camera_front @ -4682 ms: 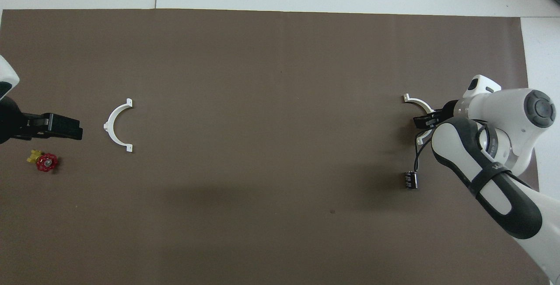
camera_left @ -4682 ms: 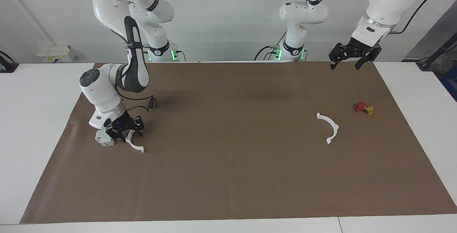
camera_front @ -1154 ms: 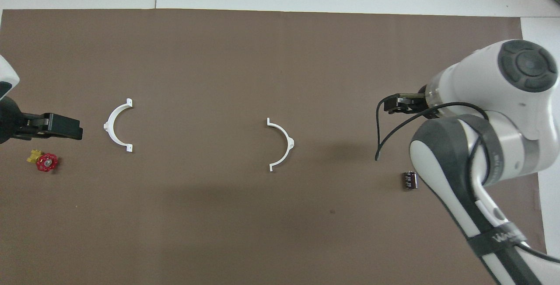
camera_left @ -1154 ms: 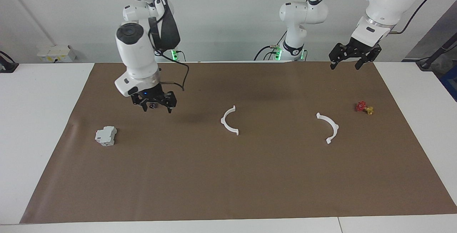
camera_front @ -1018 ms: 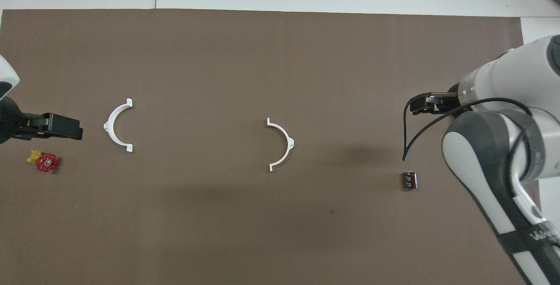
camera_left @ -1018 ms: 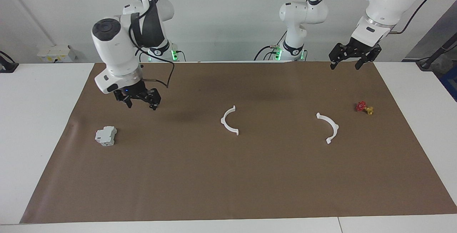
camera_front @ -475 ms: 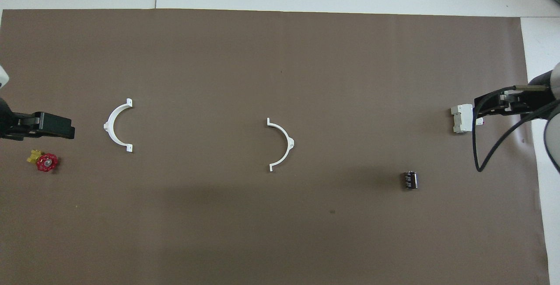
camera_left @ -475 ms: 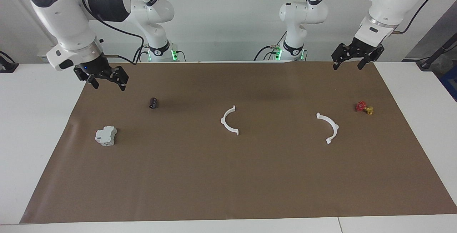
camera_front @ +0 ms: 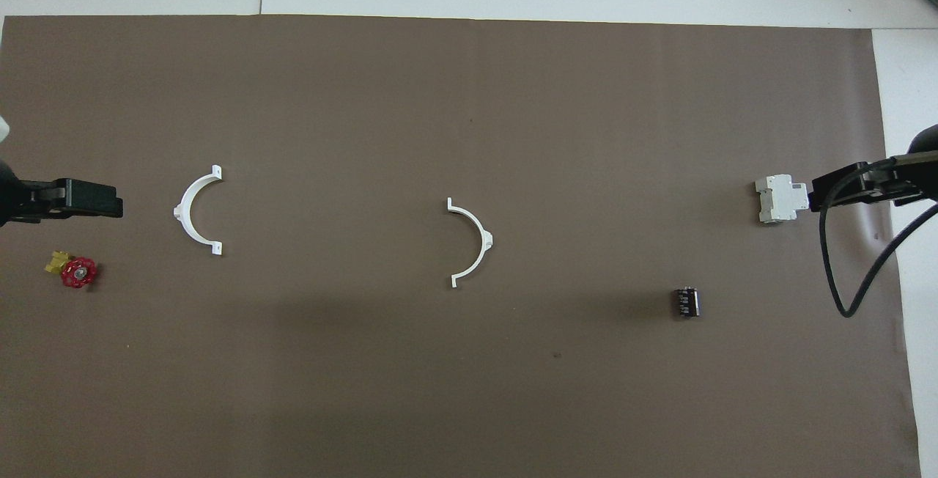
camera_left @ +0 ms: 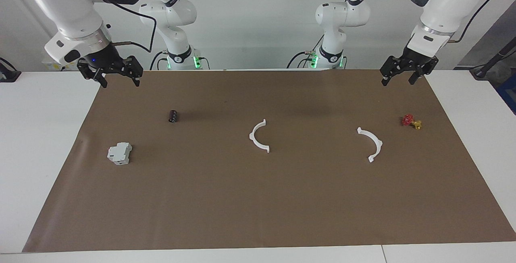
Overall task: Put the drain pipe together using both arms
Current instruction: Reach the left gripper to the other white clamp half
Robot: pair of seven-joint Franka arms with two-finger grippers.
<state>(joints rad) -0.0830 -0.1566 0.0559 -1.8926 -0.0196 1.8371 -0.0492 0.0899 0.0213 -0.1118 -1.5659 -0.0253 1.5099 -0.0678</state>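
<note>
On the brown mat (camera_left: pixel 258 198), two white half-ring arcs are lying well apart: one (camera_left: pixel 258 135) mid-table, one (camera_left: pixel 371 143) toward the left arm's end. Both grippers, right (camera_left: pixel 109 71) and left (camera_left: pixel 406 69), are hovering open and empty. The arcs are looking light, thin and stiff, best pinched mid-curve.

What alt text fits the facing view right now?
Two white half-ring arcs lie apart on the brown mat, one mid-table, one toward the left arm's end. The open left gripper and open right gripper hang over the mat's robot-side corners, holding nothing.
</note>
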